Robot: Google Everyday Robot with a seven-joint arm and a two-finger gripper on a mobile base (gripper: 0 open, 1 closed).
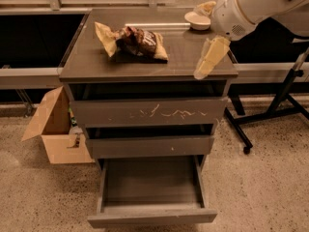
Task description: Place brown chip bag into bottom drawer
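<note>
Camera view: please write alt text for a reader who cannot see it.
A brown chip bag lies on a grey cabinet whose bottom drawer is pulled open. The gripper hangs over the top's right front edge, apart from the bag. A bowl sits at the back right; a cardboard box stands left of it.

We are seeing the brown chip bag (136, 42) showing a dark brown middle with tan-yellow ends, the bottom drawer (152, 215) wearing plain grey, and our pale yellow gripper (203, 69) hanging over the right edge of the grey cabinet (96, 64).
</note>
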